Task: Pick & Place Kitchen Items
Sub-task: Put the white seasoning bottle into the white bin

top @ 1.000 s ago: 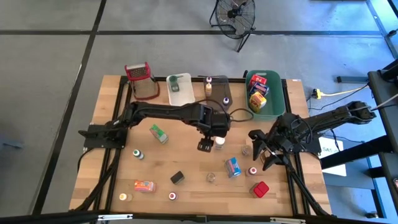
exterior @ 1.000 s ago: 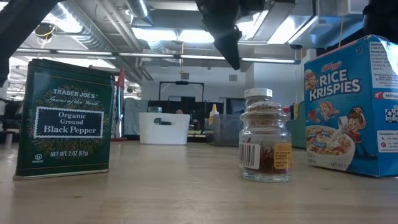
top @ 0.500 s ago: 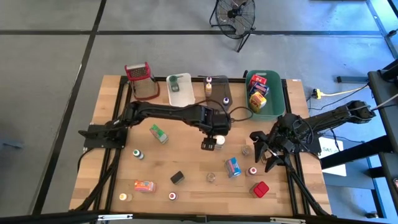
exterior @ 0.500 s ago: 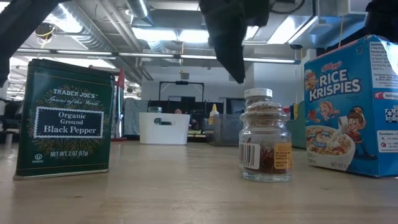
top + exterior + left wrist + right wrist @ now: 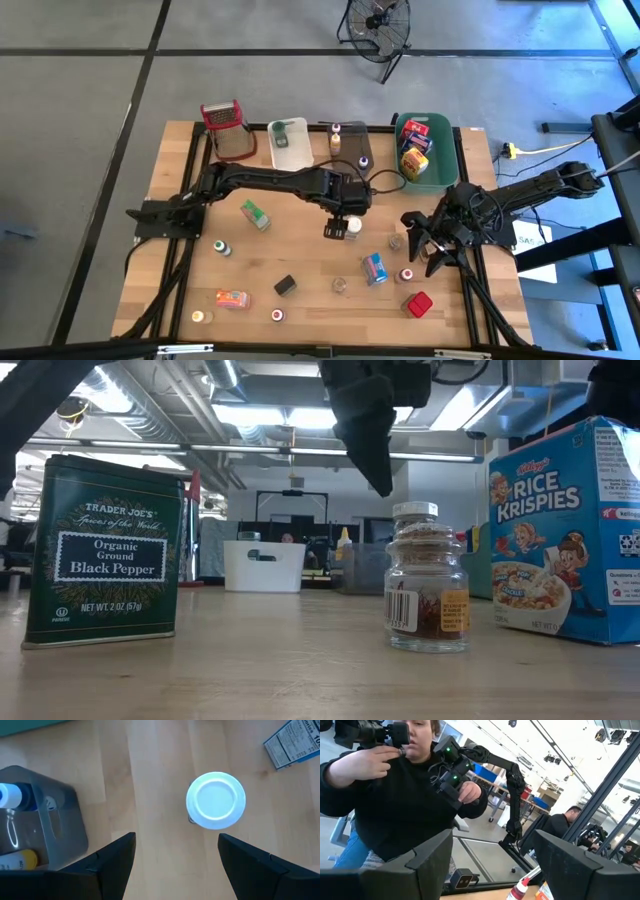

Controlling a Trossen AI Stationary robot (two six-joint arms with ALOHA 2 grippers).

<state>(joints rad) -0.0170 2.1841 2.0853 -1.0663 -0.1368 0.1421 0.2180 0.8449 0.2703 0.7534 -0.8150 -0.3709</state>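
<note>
Left wrist view gives me my clearest look: the left gripper (image 5: 172, 852) hangs spread wide over a white-capped jar (image 5: 215, 800), which stands upright on the bare wood between the two fingers' lines, untouched. I see only its round white cap from above, so I cannot read its contents here. A grey tub (image 5: 37, 820) sits beside it, cut off at the frame edge, and a blue box (image 5: 295, 742) shows only a corner.

From the high view, the jar (image 5: 353, 227) stands near the table's middle, partly covered by the left gripper (image 5: 338, 228). The right gripper (image 5: 428, 243) waits off by the table's right edge, fingers spread, holding nothing. Its wrist camera sees the room and a person (image 5: 395, 800) in black.
</note>
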